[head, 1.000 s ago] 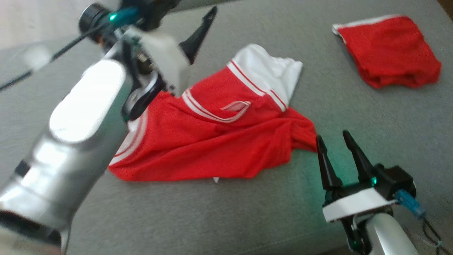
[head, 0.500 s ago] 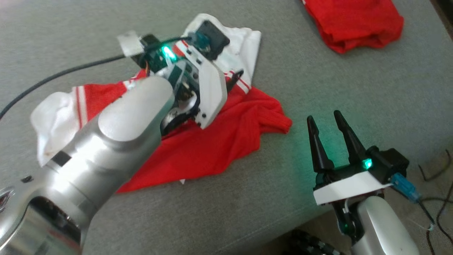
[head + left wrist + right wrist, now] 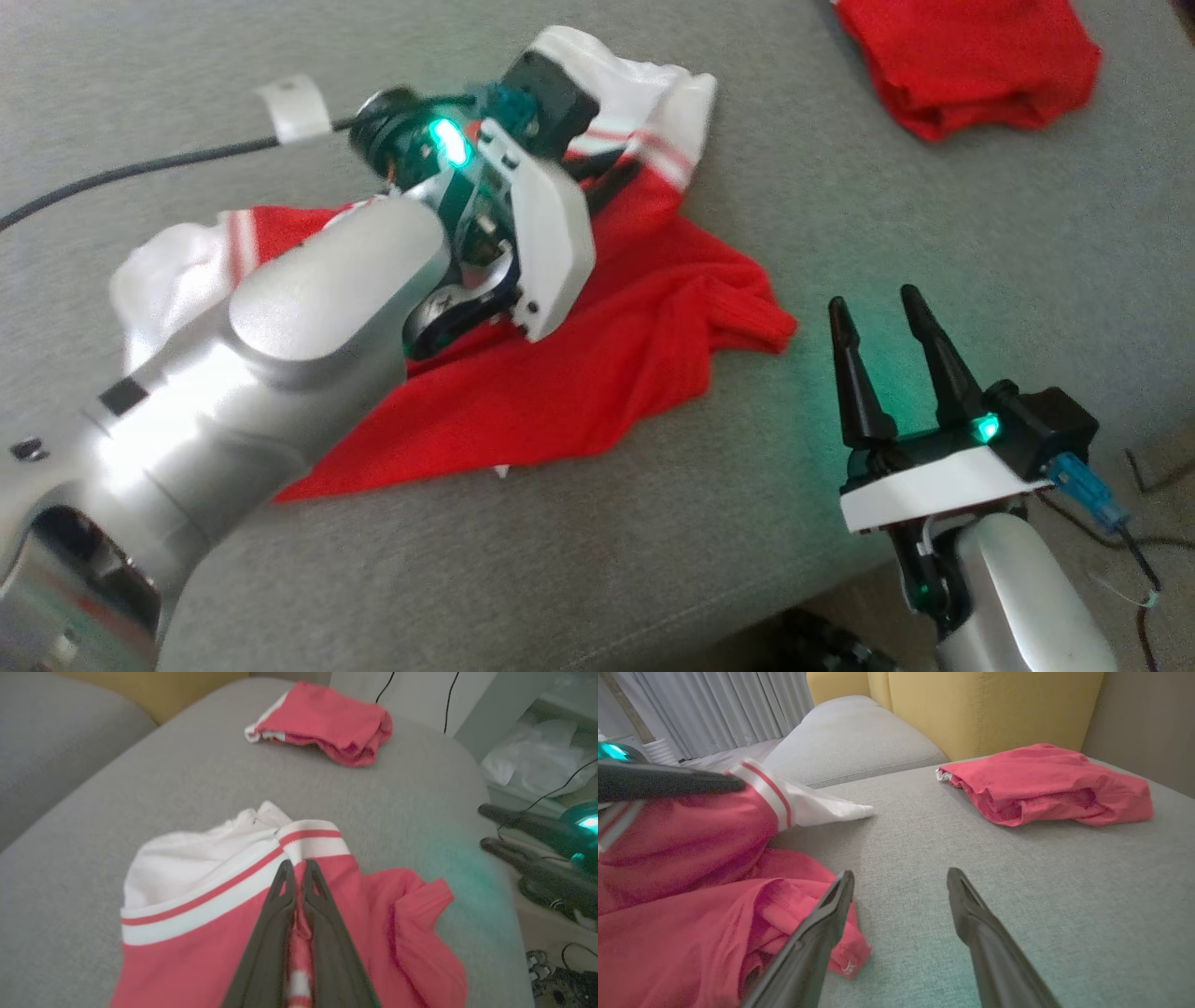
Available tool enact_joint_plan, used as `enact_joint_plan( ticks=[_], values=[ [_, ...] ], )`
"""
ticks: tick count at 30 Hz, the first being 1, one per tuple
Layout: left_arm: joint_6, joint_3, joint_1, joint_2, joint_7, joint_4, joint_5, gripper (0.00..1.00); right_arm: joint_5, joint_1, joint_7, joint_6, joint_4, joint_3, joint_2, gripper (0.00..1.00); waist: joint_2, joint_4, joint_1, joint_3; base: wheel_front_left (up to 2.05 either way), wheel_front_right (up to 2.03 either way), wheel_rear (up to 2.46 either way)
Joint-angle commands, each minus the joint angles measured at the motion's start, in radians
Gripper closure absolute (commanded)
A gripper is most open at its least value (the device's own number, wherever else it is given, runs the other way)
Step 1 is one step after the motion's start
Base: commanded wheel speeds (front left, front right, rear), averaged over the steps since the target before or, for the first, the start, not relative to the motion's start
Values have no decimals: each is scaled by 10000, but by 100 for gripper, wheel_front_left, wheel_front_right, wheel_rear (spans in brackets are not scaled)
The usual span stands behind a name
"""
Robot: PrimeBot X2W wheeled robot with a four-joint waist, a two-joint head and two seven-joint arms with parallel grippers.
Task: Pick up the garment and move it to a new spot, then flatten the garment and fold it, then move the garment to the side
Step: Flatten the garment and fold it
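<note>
Grey sofa cushion (image 3: 934, 233) runs under everything you are working on, with a yellow backrest (image 3: 971, 709) behind it. Your garment (image 3: 607, 373), red with white striped bands, lies crumpled near the middle of the cushion.

Your left gripper (image 3: 294, 868) has its two fingers pressed together on the garment. A strip of red and white cloth is caught between them just behind the striped band. In the right wrist view that band is lifted off the cushion. A second ago this gripper was up off the cloth and the white part lay spread out flatter. Half a second ago it was already down at the band, and it has only just closed there.

Your right gripper (image 3: 873, 299) stands with its fingers apart, just beside the red hem at the garment's right edge, much as it stood in both earlier frames.

A folded red cloth (image 3: 971, 65) lies well apart, toward the far right of the cushion. Your head camera has shifted a little since the last frame, so the whole scene sits slightly differently.
</note>
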State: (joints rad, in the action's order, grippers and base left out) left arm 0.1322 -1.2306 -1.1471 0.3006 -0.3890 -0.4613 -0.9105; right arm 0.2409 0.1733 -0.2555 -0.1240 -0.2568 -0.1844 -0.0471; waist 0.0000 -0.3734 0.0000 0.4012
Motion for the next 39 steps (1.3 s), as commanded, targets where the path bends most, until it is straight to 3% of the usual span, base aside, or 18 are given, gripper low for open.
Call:
enact_joint_plan(
  ticks=[1,5,9,16,18,20,21,26,30,34,39],
  values=[
    [-16,398,-703,102,418,511,-169,100,-165,0,-63,-67,238,-69,-33,0,0,440,0,-340,0,0,0],
    [-16,558,-615,606,1156,1296,-616,100,-443,-234,-63,-67,158,137,-40,0,0,1118,0,-1009,0,0,0],
    [-48,556,120,1570,1423,2361,-999,100,-584,-617,-63,-67,130,291,-194,0,0,1892,0,-1768,0,0,0],
    [-1114,400,2016,3371,1835,3909,-1077,100,-679,-1051,-63,-67,171,331,-424,0,0,3059,0,-2318,0,0,0],
    [-1229,341,2286,3567,1890,4056,-1076,97,-680,-1046,-63,-67,179,317,-440,0,0,3168,0,-2319,0,0,0],
    [-1425,211,2794,3875,1997,4265,-1049,51,-675,-1014,-63,-67,177,298,-450,0,0,3320,0,-2315,0,0,0],
    [-1537,167,3010,3993,2072,4341,-1018,0,-676,-1005,-63,-67,172,283,-450,0,0,3367,0,-2314,0,0,0],
    [-2025,347,3400,4326,2524,4856,-983,0,-666,-1037,-63,-67,148,233,-450,0,0,3513,0,-2342,0,0,0],
    [-2133,636,2719,4588,2460,5431,-610,0,-640,-1087,-63,-67,97,163,-492,0,0,3469,0,-2408,0,0,0],
    [-1848,683,1621,4402,1713,5682,-338,0,-621,-1026,-63,-67,56,87,-501,0,0,3291,0,-2399,0,0,0],
    [-1055,362,424,3571,319,5013,-524,0,-572,-808,-63,-67,45,-106,-434,0,0,2829,0,-2195,0,0,0]
  ],
)
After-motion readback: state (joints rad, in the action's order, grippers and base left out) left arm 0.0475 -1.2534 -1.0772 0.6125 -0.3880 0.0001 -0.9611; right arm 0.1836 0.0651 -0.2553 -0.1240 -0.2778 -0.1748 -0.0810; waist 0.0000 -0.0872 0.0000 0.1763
